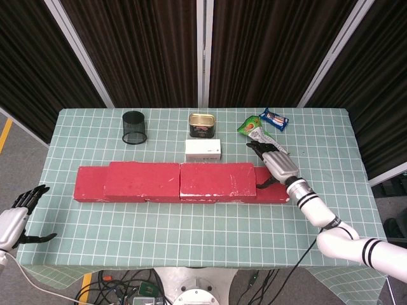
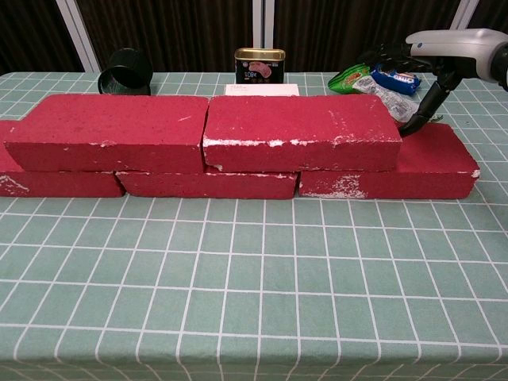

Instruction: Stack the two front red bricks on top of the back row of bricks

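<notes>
Resting on the bottom-row brick (image 1: 272, 192), the right hand (image 1: 275, 163) holds nothing, fingers (image 2: 418, 116) apart; mesh cup (image 1: 134, 127) looks empty.

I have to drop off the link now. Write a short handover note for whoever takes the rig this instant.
Right hand: holds nothing, fingers apart, one fingertip on the lower end brick beside the right upper brick.
Left hand: open, off the table's front-left corner.
Done: left upper brick and right upper brick lie on the bottom row.
Left: possibly a nudge to square the right upper brick, then withdraw.
</notes>
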Available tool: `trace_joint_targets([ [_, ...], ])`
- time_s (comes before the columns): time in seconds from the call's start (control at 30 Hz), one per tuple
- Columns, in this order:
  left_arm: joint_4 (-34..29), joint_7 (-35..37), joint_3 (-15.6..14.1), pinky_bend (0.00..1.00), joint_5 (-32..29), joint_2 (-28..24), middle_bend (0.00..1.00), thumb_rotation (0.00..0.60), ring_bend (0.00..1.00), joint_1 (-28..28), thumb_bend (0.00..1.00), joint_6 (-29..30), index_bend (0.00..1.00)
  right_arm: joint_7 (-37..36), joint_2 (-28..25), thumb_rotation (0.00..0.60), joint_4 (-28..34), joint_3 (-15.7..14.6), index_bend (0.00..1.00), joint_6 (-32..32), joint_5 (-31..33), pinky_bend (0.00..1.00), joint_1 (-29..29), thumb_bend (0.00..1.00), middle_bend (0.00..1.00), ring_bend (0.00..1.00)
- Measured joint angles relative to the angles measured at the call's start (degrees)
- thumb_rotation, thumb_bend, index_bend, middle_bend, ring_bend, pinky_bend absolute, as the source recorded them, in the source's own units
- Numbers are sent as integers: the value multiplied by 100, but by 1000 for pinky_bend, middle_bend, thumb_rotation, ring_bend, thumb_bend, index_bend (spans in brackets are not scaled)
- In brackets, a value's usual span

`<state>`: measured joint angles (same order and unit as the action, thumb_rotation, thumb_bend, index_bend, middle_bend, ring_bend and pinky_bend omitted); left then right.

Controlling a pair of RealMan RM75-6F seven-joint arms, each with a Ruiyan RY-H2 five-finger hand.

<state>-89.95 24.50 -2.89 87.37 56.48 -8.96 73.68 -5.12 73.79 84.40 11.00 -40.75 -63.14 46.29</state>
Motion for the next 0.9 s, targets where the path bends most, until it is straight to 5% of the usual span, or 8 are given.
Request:
trace_joint_targets([
  [0.63, -20, -29, -2, 0, 5, -1, 0, 600, 0, -4, 10, -5, 54, 47, -104, 600, 133, 31, 0, -58, 23, 0, -48, 0, 0, 0],
  [0.9, -29, -77, 39, 0, 2, 24, 0, 600, 0, 3, 9, 80, 55, -4, -535, 600, 581, 52, 0, -589, -323, 0, -335, 0, 0, 0],
])
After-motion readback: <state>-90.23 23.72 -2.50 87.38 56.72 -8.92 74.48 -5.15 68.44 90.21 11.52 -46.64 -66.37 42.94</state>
